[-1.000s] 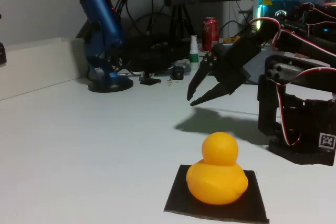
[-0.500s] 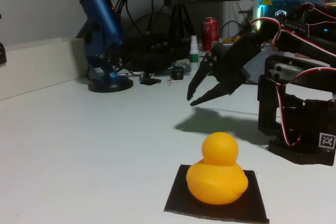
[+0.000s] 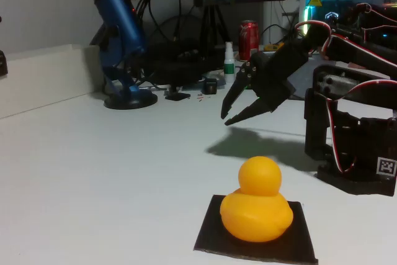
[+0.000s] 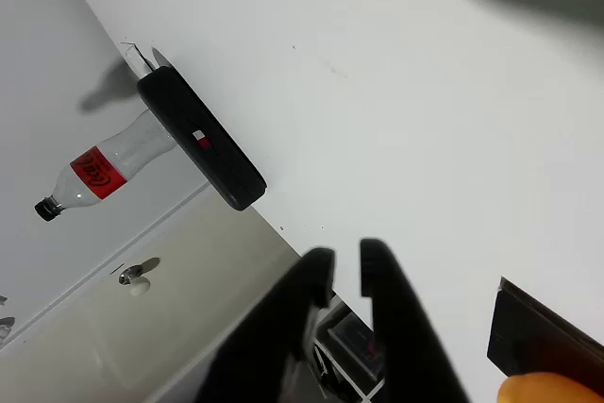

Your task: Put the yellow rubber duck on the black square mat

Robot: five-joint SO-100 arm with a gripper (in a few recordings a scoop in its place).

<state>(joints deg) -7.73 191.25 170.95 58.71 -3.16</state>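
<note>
duck: I see the yellow rubber duck (image 3: 257, 202) sitting upright on the black square mat (image 3: 255, 236), roughly centred, near the bottom of the fixed view. Head up, body round and glossy, yellow-orange. I can't make out the beak or eye from this side.
duck in wrist view: just an orange sliver (image 4: 552, 389) at the bottom right corner, touching the dark mat corner (image 4: 538, 337).
mat: thin, flat, black. A bare strip shows all round the duck, widest at the left and front. Front edge sits almost at the picture's lower border.
fingers: gripper (image 3: 227, 116) hangs in the air behind and above the duck, well apart from it, tips pointing down-left. The fingers (image 4: 382, 280) are nearly together with a narrow slit between them, and they pinch nothing.
arm: black base (image 3: 353, 147) stands right of the mat on the desk (image 3: 111, 172), a shadow under the gripper.
open room: I read a wide bare stretch of white desk left of the mat and between the mat and gripper. Right side is tight against the arm base.
edges: a low pale ledge (image 3: 43, 79) bounds the desk at left. The back is crowded: blue microphone (image 3: 121, 35) on a round stand, red can (image 3: 249, 38), small white bottle (image 3: 229, 60), cables.
wrist extras: a dark flat bar (image 4: 200, 139) lies on the white surface; a cola bottle (image 4: 99, 169) lies beyond it.
</note>
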